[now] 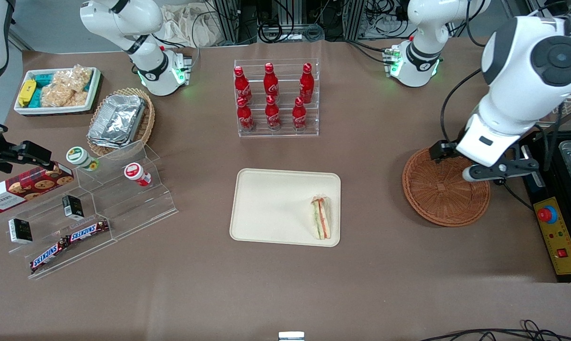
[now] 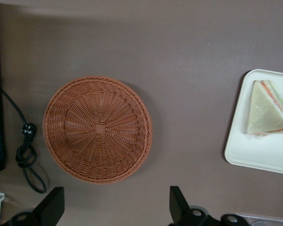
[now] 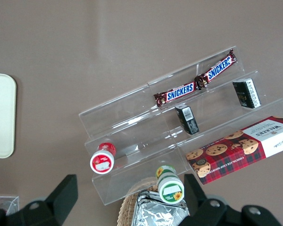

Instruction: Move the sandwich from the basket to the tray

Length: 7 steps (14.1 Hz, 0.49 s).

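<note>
the sandwich (image 1: 321, 218) lies on the tray (image 1: 266, 208), well apart from the gripper (image 2: 115, 209) hanging spread and bare-fingered above the basket (image 1: 439, 189).

A: Where is the sandwich (image 1: 321, 218)?

B: It lies on the tray (image 1: 271, 208), at the tray's edge toward the working arm's end of the counter (image 1: 285, 289), close to the corner nearest the camera.

A: And the basket (image 1: 439, 194)?

B: On the counter toward the working arm's end, well apart from the tray, with nothing in the part that shows.

A: The gripper (image 1: 496, 170)?

B: It hangs above the basket's rim at the side toward the counter's working-arm edge; its jaws are parted wide.

A: Anything else near?

B: A rack of red bottles (image 1: 276, 97) stands farther from the camera than the tray.
</note>
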Tool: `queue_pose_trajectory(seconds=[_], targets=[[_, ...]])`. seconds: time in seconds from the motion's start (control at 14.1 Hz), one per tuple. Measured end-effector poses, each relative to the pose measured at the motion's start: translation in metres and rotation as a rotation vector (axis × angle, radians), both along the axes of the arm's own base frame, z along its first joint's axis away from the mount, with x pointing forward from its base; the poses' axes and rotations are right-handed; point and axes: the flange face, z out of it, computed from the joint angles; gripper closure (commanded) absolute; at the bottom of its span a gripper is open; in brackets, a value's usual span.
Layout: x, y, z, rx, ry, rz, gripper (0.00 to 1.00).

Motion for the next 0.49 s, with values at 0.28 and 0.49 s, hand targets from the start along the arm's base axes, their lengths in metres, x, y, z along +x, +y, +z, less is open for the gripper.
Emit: queue_pose_trajectory(seconds=[0.28,0.49], targets=[[0.004,0.045,0.009,-0.021,-0.002,-0.037,0.00],[0.007,0.105,0.020,-0.068,-0.011,-0.090,0.00]])
